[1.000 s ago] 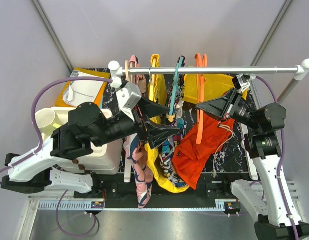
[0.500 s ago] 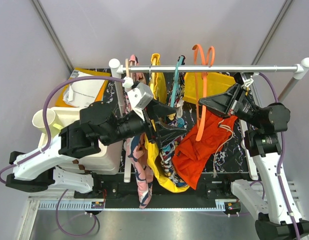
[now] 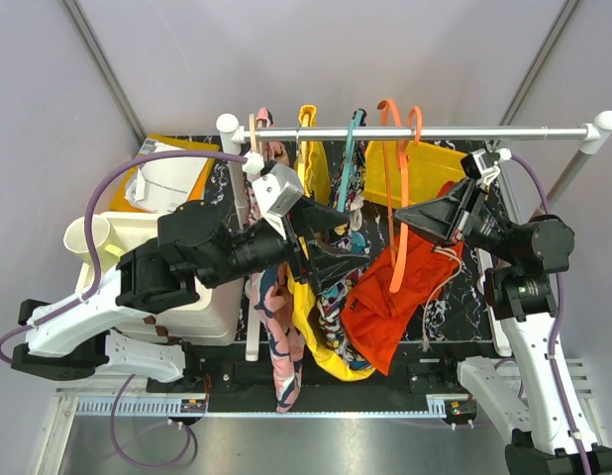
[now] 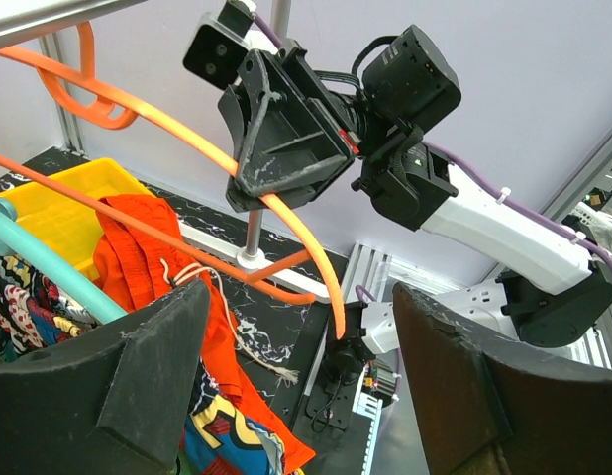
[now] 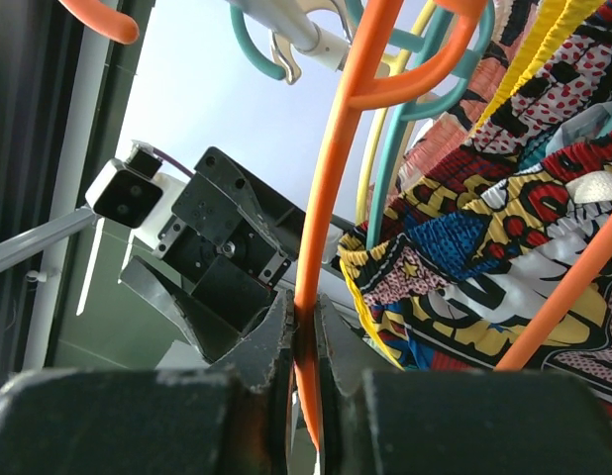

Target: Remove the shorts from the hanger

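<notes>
The orange hanger (image 3: 396,198) has its hook at the rail (image 3: 504,133), tilted; I cannot tell whether it rests on it. The orange-red shorts (image 3: 390,302) lie on the table below it, the pale drawstring lying on the right. My right gripper (image 3: 401,214) is shut on one hanger arm; the right wrist view shows the hanger (image 5: 324,178) pinched between the jaws of the right gripper (image 5: 304,336). My left gripper (image 3: 354,239) is open and empty, just left of the shorts. In the left wrist view, the left gripper (image 4: 301,381) faces the hanger (image 4: 286,213) and shorts (image 4: 138,247).
A yellow garment (image 3: 321,346), patterned garments (image 3: 278,341), a teal hanger (image 3: 350,148) and a wooden hanger (image 3: 254,134) hang left of the shorts. A yellow bin (image 3: 435,163) sits behind the rail, and a white bin (image 3: 192,302) under the left arm.
The right gripper has tilted and shifted the hanger, so its hook splayed at the rail while the shorts stayed still. The left arm moved slightly right toward the shorts, then held still.
</notes>
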Motion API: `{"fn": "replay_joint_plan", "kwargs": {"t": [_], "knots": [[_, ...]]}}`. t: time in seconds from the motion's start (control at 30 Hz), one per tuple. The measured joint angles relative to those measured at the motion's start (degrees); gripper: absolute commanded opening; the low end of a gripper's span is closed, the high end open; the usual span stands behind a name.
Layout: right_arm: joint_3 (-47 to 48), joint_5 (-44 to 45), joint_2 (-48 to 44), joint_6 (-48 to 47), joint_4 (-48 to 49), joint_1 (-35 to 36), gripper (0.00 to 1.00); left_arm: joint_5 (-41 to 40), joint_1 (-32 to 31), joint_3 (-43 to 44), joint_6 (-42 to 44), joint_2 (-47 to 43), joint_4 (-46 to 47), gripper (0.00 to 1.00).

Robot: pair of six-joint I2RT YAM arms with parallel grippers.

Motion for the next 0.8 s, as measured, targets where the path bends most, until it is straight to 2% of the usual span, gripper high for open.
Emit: {"fn": "replay_joint_plan", "kwargs": {"t": [0.4, 0.8], "knots": [[-0.76, -0.87, 1.20, -6.21, -4.52, 1.92, 0.00, -2.32, 0.00, 0.00, -0.48, -0.50, 0.48, 0.79], [-0.72, 4.02, 3.52, -12.11, -6.40, 10.19, 0.01, -2.84, 0.00, 0.02, -0.46, -1.57, 1.49, 0.80]]}}
